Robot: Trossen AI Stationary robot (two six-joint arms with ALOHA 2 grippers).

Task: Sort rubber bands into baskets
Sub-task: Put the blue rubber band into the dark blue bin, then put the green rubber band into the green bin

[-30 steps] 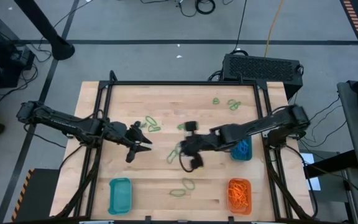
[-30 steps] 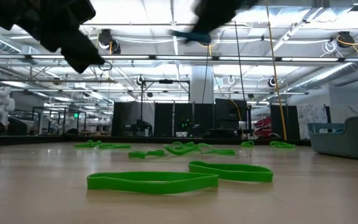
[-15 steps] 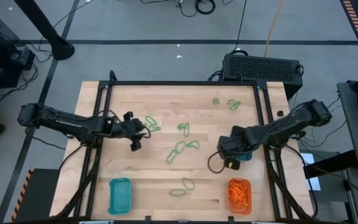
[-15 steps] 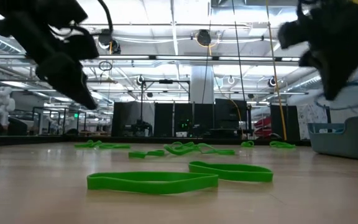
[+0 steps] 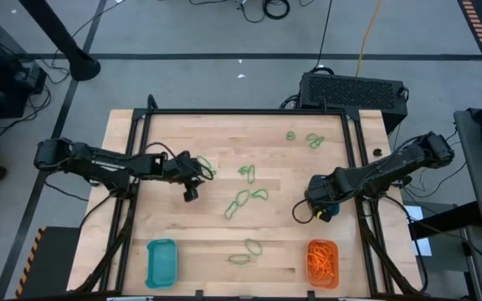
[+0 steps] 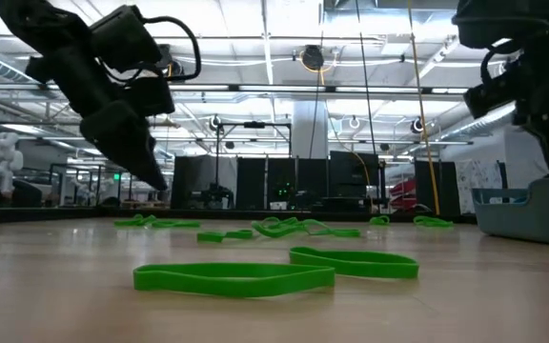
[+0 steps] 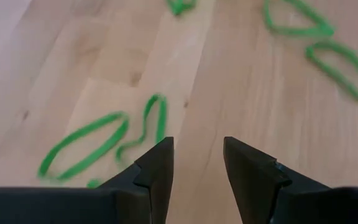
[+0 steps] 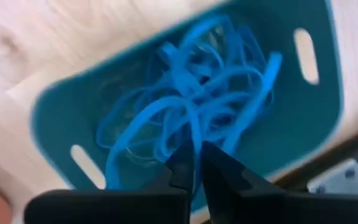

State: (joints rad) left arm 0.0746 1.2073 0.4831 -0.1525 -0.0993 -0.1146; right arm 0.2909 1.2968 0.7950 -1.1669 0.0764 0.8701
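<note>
Right now I have the right gripper (image 8: 194,163) hanging over the teal basket (image 8: 319,124) at the right edge of the table (image 5: 274,159), the one already heaped with blue rubber bands (image 8: 185,118). Its fingers stand only a narrow slit apart, and a blue band runs down into that slit — whether they actually pinch it or it simply lies behind them, I cannot tell. In the high view that arm reaches in from the right, its wrist covering most of the basket.

My left gripper (image 7: 197,165) is out over the left-centre of the board, angled down toward the wood, fingers parted with bare table showing between them and nothing held. Just beside its tips lie two green rubber bands (image 7: 104,140), one a long loop and the other bent double, touching each other at one end. More green bands (image 5: 241,199) are scattered loose across the middle of the table, a small group (image 5: 308,139) sits near the far edge, and a pair (image 6: 274,270) lies close to the near edge — large in the low view.

Along the near edge sit the other two baskets: a second teal one (image 5: 161,261) on the left, and the orange basket (image 5: 322,259) on the right, full of orange bands.
</note>
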